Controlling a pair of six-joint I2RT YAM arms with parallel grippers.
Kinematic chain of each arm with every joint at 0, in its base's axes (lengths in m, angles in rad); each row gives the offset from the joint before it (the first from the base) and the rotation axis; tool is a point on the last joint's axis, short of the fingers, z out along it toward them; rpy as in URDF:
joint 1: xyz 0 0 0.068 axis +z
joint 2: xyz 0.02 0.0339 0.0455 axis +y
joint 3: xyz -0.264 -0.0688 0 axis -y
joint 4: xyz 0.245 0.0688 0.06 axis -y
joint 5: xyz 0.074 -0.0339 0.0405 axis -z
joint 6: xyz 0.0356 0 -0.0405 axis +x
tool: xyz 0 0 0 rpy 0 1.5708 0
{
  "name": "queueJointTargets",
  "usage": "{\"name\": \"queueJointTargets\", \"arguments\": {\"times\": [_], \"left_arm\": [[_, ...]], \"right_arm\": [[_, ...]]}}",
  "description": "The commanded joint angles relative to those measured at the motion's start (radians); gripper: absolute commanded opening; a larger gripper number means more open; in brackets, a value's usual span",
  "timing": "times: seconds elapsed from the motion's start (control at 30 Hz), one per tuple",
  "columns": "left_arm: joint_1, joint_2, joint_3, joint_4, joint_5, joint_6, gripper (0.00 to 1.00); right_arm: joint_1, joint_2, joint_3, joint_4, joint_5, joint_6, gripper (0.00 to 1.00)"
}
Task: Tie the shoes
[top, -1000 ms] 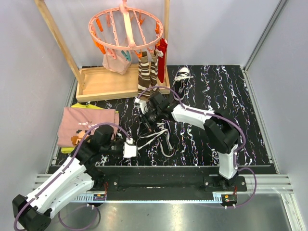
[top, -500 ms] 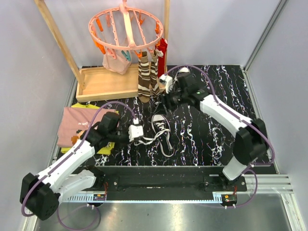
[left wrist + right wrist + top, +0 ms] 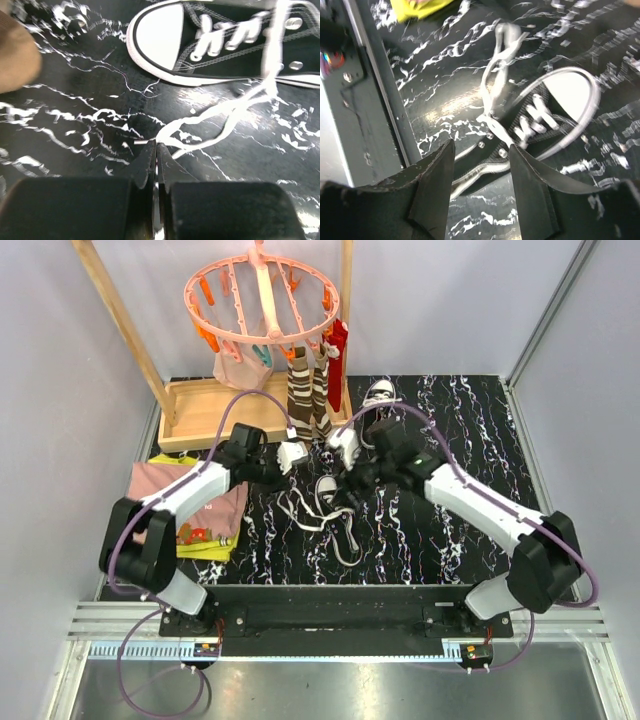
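Sneaker [image 3: 235,50] mid-mat [image 3: 450,530], losing heel to frame edge in left wrist view, blurring badly in right wrist view. Lying btwn both grippers, lace [image 3: 268,85] trailing loose. Pinching lace tip w/ left gripper [image 3: 156,147], jaws pressed together on it. Hovering right gripper [image 3: 481,150] over shoe, jaws apart, gripping nothing. Sitting far back by wooden rack [image 3: 118,315]: second sneaker [image 3: 378,395], too small for detail. Hanging from pink peg hanger [image 3: 265,300]: brown striped socks [image 3: 303,400], red item [image 3: 337,350], pale cloth [image 3: 240,370]. Hiding part of pink T-shirt [image 3: 150,495] under left arm.
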Motion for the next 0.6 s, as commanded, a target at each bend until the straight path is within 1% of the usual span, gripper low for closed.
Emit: {"name": "queueJointTargets", "arguments": {"times": [0.0, 0.03, 0.17, 0.27, 0.33, 0.47, 0.57], "left_arm": [[0.027, 0.133, 0.091, -0.014, 0.065, -0.089, 0.02], [0.030, 0.150, 0.100, -0.017, 0.067, -0.106, 0.02], [0.044, 0.238, 0.189, -0.083, 0.056, -0.150, 0.02], [0.050, 0.293, 0.238, -0.139, 0.054, -0.169, 0.02], [0.051, 0.327, 0.255, -0.173, 0.054, -0.184, 0.02], [0.053, 0.382, 0.293, -0.231, 0.067, -0.192, 0.03], [0.056, 0.402, 0.312, -0.252, 0.071, -0.201, 0.03]], "right_arm": [[0.155, 0.064, -0.001, 0.084, 0.145, -0.091, 0.58], [0.172, 0.079, -0.004, 0.139, 0.166, -0.082, 0.58], [0.265, 0.179, -0.003, 0.246, 0.256, -0.064, 0.60], [0.313, 0.242, 0.007, 0.332, 0.379, -0.022, 0.61], [0.331, 0.288, 0.022, 0.374, 0.428, 0.010, 0.61], [0.357, 0.369, 0.070, 0.392, 0.451, 0.074, 0.61], [0.371, 0.403, 0.065, 0.428, 0.482, 0.100, 0.60]]}}
